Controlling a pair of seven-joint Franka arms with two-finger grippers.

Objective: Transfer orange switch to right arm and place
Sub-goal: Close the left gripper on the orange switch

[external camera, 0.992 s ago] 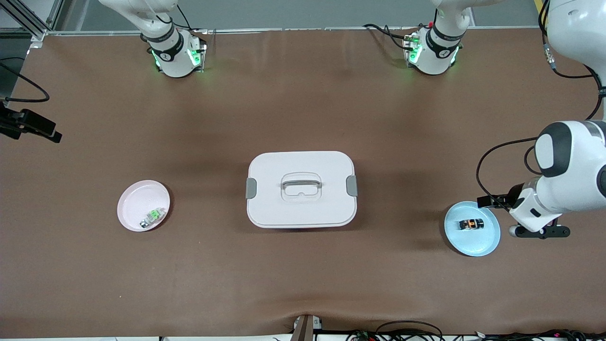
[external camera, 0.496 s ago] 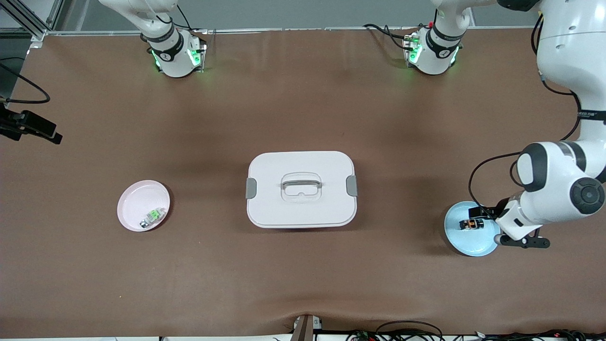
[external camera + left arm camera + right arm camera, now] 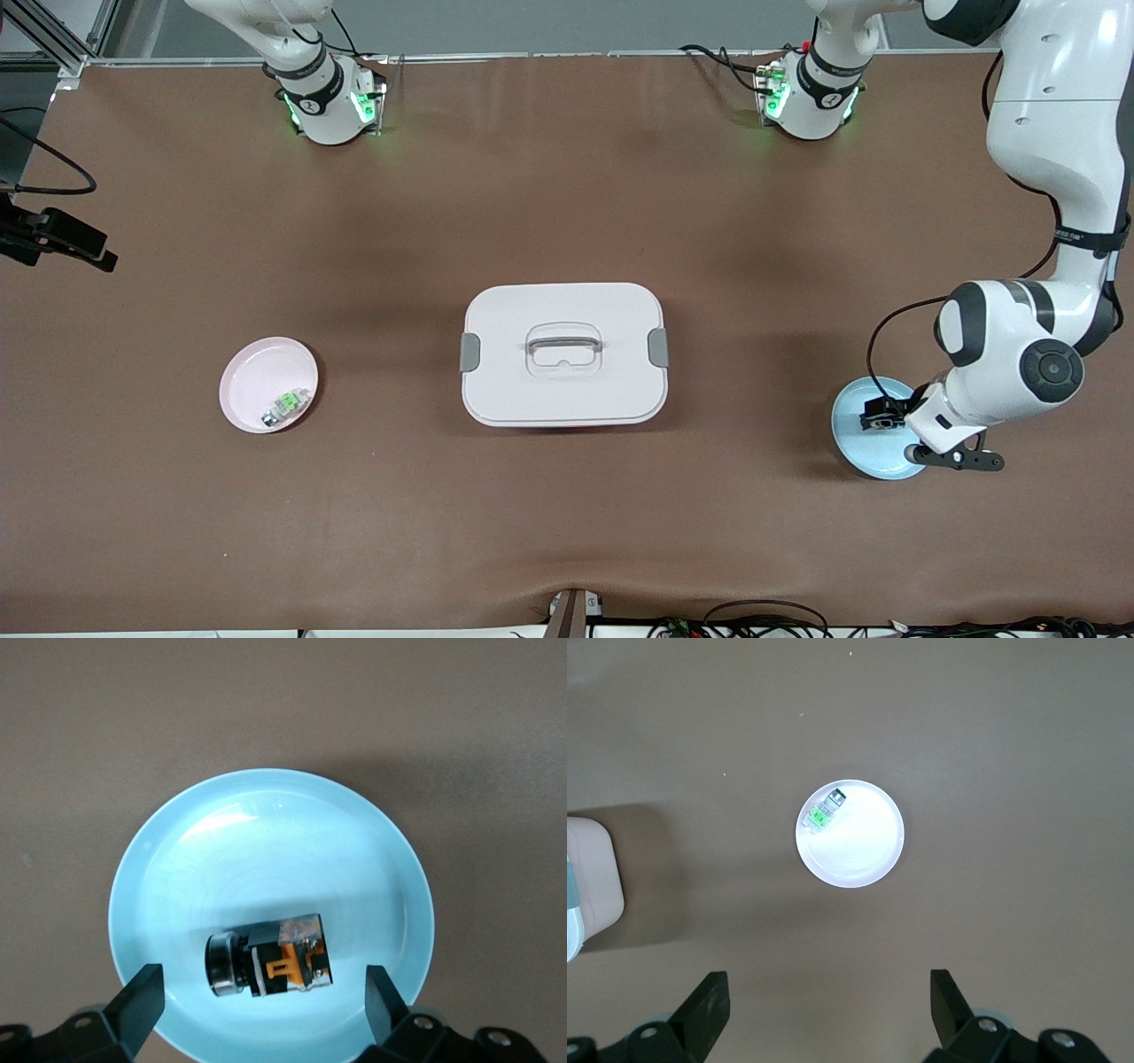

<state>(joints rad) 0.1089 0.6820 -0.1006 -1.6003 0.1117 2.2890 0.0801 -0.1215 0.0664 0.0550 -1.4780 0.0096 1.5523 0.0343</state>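
- One orange switch [image 3: 268, 958] lies on its side in the blue plate [image 3: 266, 815], toward the left arm's end of the worktop.
- Left gripper [image 3: 264, 997] hangs low over it, jaws open and straddling it, not touching.
- Likely risk: closing off-centre could skid the switch across the slick plate, or tip the plate.
- Right gripper [image 3: 829, 1001] waits high over the pink plate [image 3: 850, 835], jaws open, empty.
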